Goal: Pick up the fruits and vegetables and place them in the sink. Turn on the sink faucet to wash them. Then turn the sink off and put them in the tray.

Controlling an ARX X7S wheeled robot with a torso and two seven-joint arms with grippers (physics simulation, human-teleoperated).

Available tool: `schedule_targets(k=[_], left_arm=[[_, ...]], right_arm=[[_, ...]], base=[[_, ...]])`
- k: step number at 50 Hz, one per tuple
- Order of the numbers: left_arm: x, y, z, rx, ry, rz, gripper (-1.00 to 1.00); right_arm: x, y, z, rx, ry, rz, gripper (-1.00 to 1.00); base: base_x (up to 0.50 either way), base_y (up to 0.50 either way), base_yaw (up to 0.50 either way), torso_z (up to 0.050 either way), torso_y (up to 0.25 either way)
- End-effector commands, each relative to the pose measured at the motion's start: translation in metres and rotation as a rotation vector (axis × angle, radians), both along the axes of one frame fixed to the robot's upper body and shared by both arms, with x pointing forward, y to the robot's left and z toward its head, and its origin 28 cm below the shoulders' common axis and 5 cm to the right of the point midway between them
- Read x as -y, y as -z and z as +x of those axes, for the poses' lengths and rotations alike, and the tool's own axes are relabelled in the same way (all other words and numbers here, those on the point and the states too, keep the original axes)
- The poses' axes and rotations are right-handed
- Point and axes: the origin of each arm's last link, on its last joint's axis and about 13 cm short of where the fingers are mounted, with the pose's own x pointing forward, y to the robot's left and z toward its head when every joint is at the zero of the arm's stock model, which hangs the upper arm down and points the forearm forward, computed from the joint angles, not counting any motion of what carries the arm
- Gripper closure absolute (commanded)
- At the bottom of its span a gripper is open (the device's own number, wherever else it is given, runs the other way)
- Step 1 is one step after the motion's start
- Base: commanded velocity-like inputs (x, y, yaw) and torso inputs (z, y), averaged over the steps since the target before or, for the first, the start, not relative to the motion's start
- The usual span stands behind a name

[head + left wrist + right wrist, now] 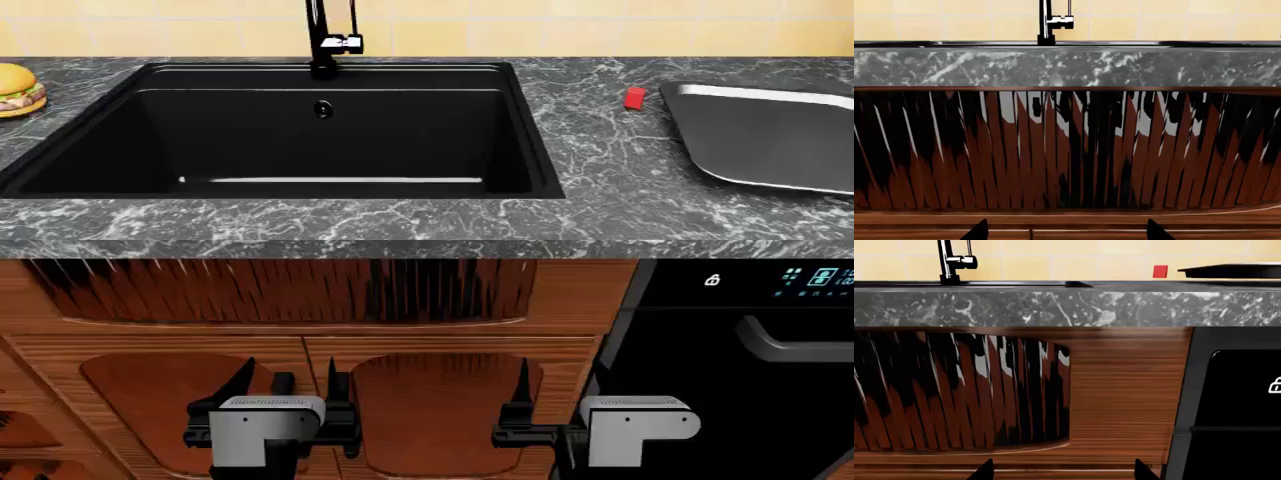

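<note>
**Arms low, produce out of sight**

We hold both arms down in front of the cabinet doors, well below the countertop. Our left gripper and right gripper both stand with fingers spread apart and nothing between them.

The main risk, as we judge it, is that we cannot see what we are meant to pick up. Neither the tomato nor the squash appears in any view, so reaching now would be blind. The burger at the counter's far left and the small red block near the tray are decoys; the block's colour could tempt a wrong grab. Raising the arms from here could also catch the counter's overhanging edge.

The head view alone shows us the sink from above: its basin holds nothing, with the faucet standing behind it. The wrist views see the counter edge-on and hide the basin entirely. The right wrist view shows the tray as a thin dark sliver beside the block; the left wrist view shows only the faucet base and cabinet front.
</note>
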Motion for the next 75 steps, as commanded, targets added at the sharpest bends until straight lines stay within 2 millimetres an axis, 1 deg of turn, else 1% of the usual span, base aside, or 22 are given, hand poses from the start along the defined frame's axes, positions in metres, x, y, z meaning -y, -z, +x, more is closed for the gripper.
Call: schedule_targets(k=[1, 5, 11, 15, 20, 25, 28, 32, 37, 40, 42, 52, 58, 63, 75], left_arm=[[0.000, 0.000, 0.000, 0.000, 0.004, -0.001, -1.00], [-0.001, -0.006, 0.001, 0.009, -0.003, 0.002, -1.00], [0.000, -0.023, 0.003, 0.012, 0.013, -0.007, -1.00], [0.000, -0.047, 0.006, 0.044, 0.019, -0.006, -1.00], [0.000, -0.082, 0.013, 0.079, 0.047, 0.007, -1.00], [-0.001, -0.112, 0.017, 0.121, 0.055, 0.037, -1.00], [-0.004, -0.130, 0.017, 0.127, 0.075, 0.027, -1.00], [-0.009, -0.150, 0.012, 0.156, 0.121, 0.036, -1.00], [-0.017, -0.182, 0.007, 0.171, 0.154, 0.030, -1.00], [-0.022, -0.196, 0.005, 0.173, 0.176, 0.015, -1.00], [-0.025, -0.203, 0.004, 0.176, 0.189, 0.009, -1.00], [-0.040, -0.224, -0.003, 0.188, 0.208, 0.006, -1.00], [-0.045, -0.232, -0.006, 0.197, 0.203, 0.019, -1.00], [-0.048, -0.238, -0.008, 0.209, 0.198, 0.027, -1.00], [-0.051, -0.246, -0.011, 0.236, 0.196, 0.031, -1.00]], right_arm=[[0.000, 0.000, 0.000, 0.000, -0.002, -0.001, -1.00], [0.000, -0.003, 0.001, 0.000, -0.011, -0.005, -1.00], [0.001, -0.015, 0.004, 0.006, -0.022, -0.010, -1.00], [0.003, -0.030, 0.006, 0.018, -0.032, -0.013, -1.00], [0.006, -0.057, 0.010, 0.038, -0.046, 0.001, -1.00], [0.009, -0.080, 0.012, 0.057, -0.065, 0.004, -1.00], [0.012, -0.092, 0.012, 0.069, -0.072, -0.002, -1.00], [0.014, -0.110, 0.011, 0.081, -0.095, -0.014, -1.00], [0.016, -0.140, 0.011, 0.106, -0.141, -0.023, -1.00], [0.017, -0.154, 0.010, 0.120, -0.173, -0.030, -1.00], [0.018, -0.160, 0.010, 0.122, -0.187, -0.029, -1.00], [0.021, -0.189, 0.014, 0.141, -0.227, -0.009, -1.00], [0.018, -0.202, 0.012, 0.165, -0.276, -0.019, -1.00], [0.017, -0.209, 0.012, 0.173, -0.288, -0.038, -1.00], [0.014, -0.213, 0.014, 0.178, -0.296, -0.079, -1.00]], base=[[0.00, 0.00, 0.00, 0.000, 0.000], [0.00, 0.00, 0.00, 0.000, 0.000], [0.00, 0.00, 0.00, 0.000, 0.000], [0.00, 0.00, 0.00, 0.000, 0.000], [0.00, 0.00, 0.00, 0.000, 0.000], [0.00, 0.00, 0.00, 0.000, 0.000], [0.00, 0.00, 0.00, 0.000, 0.000], [0.00, 0.00, 0.00, 0.049, -0.001], [0.00, 0.00, 0.00, 0.050, 0.000], [0.00, 0.10, 0.00, 0.050, 0.000], [0.00, 0.50, 0.00, 0.050, 0.000], [0.00, 0.50, 0.00, 0.050, 0.000], [0.00, 0.00, 0.50, 0.050, 0.000], [0.00, 0.00, 0.50, 0.050, 0.000], [0.07, 0.51, 0.00, 0.050, 0.000]])
